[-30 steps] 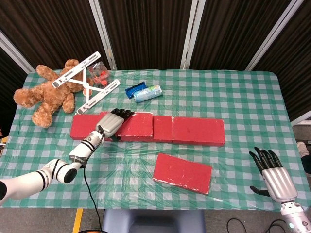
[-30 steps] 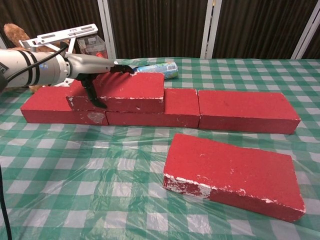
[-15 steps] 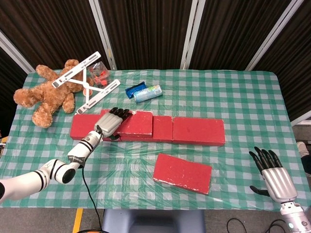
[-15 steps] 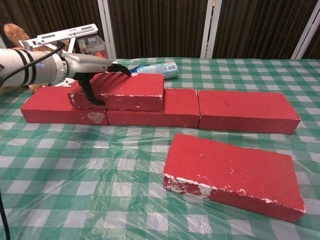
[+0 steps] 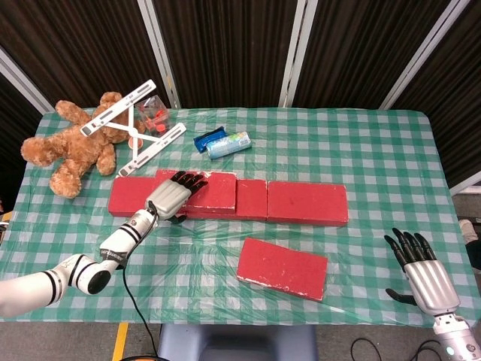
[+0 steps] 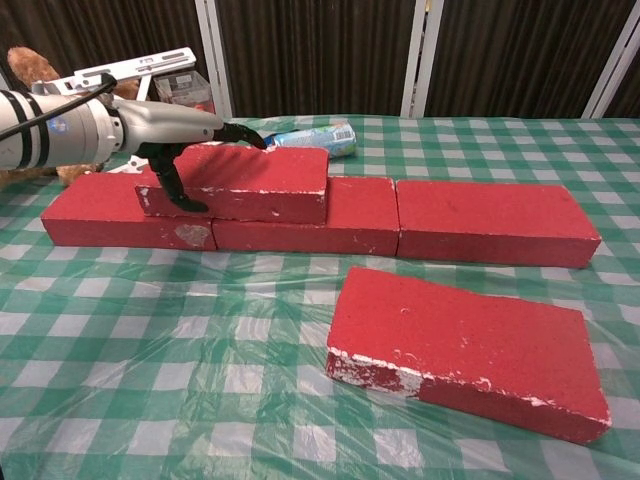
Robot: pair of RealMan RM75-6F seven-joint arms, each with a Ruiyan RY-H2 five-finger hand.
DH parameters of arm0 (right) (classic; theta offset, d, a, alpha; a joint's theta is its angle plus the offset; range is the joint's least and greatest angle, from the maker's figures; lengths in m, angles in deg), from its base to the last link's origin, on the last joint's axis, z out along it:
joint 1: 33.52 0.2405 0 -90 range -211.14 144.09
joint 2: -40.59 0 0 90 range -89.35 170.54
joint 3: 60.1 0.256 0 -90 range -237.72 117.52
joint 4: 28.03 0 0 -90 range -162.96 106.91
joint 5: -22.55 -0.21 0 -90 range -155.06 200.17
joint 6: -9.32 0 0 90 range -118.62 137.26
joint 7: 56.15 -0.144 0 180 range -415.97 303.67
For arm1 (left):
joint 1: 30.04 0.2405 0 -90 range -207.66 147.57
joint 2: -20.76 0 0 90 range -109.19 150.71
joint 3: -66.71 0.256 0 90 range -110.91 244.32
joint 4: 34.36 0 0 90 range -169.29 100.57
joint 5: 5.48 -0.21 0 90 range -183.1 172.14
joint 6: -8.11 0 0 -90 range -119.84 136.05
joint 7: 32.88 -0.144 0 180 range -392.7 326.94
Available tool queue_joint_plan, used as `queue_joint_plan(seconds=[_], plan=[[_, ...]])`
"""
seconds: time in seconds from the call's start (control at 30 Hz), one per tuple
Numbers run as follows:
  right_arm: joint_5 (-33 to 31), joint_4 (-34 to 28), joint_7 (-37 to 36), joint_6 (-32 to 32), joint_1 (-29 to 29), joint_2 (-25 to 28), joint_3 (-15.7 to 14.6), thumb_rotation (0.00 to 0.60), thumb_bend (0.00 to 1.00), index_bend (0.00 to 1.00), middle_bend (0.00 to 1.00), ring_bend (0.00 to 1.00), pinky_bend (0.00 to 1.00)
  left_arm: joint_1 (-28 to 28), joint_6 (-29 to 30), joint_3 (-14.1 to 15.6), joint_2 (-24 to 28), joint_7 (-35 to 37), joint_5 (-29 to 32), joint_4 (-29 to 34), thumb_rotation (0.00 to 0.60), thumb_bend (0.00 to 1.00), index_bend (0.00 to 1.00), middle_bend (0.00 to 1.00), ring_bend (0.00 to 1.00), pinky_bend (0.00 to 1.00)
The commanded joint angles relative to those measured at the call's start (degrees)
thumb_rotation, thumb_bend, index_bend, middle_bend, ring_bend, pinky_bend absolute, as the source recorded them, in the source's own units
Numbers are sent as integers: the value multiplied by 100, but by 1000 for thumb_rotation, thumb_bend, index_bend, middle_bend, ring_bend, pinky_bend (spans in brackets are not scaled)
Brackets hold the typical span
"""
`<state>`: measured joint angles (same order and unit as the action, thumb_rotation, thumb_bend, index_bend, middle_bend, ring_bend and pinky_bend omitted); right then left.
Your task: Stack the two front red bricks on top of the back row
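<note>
The left hand (image 6: 185, 150) lies over the left end of a rough red rectangular foam brick (image 6: 240, 183) that sits stacked on the back row of red bricks (image 6: 490, 222), its dark fingers (image 6: 243, 134) spread across the brick's top and its thumb hooked down the front face, so it grips that end. This stacked brick straddles the seam between the leftmost and the middle brick of the row, which runs left to right across the middle of the counter (image 5: 361, 143) with its green-and-white checked cloth under clear plastic film. The second front red brick (image 6: 465, 345) lies flat and slightly askew on the cloth nearer the robot, well apart from the row and to the right of centre. The right hand (image 5: 421, 267) rests at the counter's near right corner, fingers apart and holding nothing. Behind the row lie a brown teddy bear (image 5: 68, 147), a white folding stand (image 5: 139, 124), and a blue packet beside a pale blue-green can (image 5: 225, 143)
</note>
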<state>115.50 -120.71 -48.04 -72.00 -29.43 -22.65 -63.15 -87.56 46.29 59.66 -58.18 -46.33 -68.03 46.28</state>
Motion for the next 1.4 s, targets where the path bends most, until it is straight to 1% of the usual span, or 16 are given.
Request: queue_joint_plan(seconds=[0.03,0.1,0.17,0.27,0.37,0.43,0.5,0.63,0.7,0.8,0.83,0.9,0.97,1.17,1.23,1.4], plan=[[49,15,-12,5,4,-2,-27,600,90,0,0,0,0,215,455,93,284,-194,-138,484,600,294,0,0,0,48],[102,42,-32,23,22,-23,-46,600,91,0,0,0,0,473,908,218,495,-291,-386,847,600,293,0,0,0,48],[146,66,-63,30,42,-84,-48,600,90,0,0,0,0,921,1556,487,735,-311,-823,1225,600,292,0,0,0,48],[137,77,-178,-26,38,-319,1,600,90,0,0,0,0,1702,2435,1036,965,-266,-1353,1442,600,292,0,0,0,47],[202,-14,-367,128,132,-511,-35,600,90,0,0,0,0,2455,3192,1497,946,-53,-1745,1212,600,292,0,0,0,43],[218,-225,-425,413,284,-528,-69,600,90,0,0,0,0,2927,3665,1711,834,212,-1965,901,600,292,0,0,0,42],[127,-491,-281,752,455,-531,-50,600,90,0,0,0,0,3312,4067,1835,712,485,-2152,602,600,292,0,0,0,39],[-160,-1101,122,1344,767,-585,52,600,90,0,0,0,0,3791,4602,1911,528,866,-2445,114,600,294,0,0,0,36],[-402,-1392,302,1627,906,-635,116,600,90,0,0,0,0,3915,4735,1902,499,1032,-2537,-19,600,293,0,0,0,36],[-916,-1768,733,2049,1111,-787,211,600,80,0,0,0,0,4064,4838,1840,496,1372,-2578,-178,600,292,0,0,0,35],[-1178,-1861,908,2164,1177,-900,266,600,72,0,0,0,0,4113,4859,1804,487,1451,-2573,-261,600,292,0,0,0,35],[-1587,-1949,1111,2295,1272,-1097,353,600,58,0,0,0,0,4153,4839,1756,493,1454,-2566,-336,600,292,0,0,0,33],[-2023,-1985,1286,2424,1388,-1329,431,600,50,0,0,0,0,4182,4855,1709,510,1552,-2628,-358,600,293,0,0,0,31],[-2770,-1645,1784,2383,1641,-2146,600,600,48,0,0,0,0,4247,4816,1614,578,1751,-2750,-399,600,292,0,0,0,31],[-2955,-1547,1888,2335,1714,-2340,655,600,48,0,0,0,0,4269,4809,1592,588,1781,-2803,-403,600,292,0,0,0,31],[-3287,-1334,2103,2223,1836,-2581,691,600,48,0,0,0,0,4299,4699,1537,617,1832,-2838,-402,600,290,0,0,0,31]])
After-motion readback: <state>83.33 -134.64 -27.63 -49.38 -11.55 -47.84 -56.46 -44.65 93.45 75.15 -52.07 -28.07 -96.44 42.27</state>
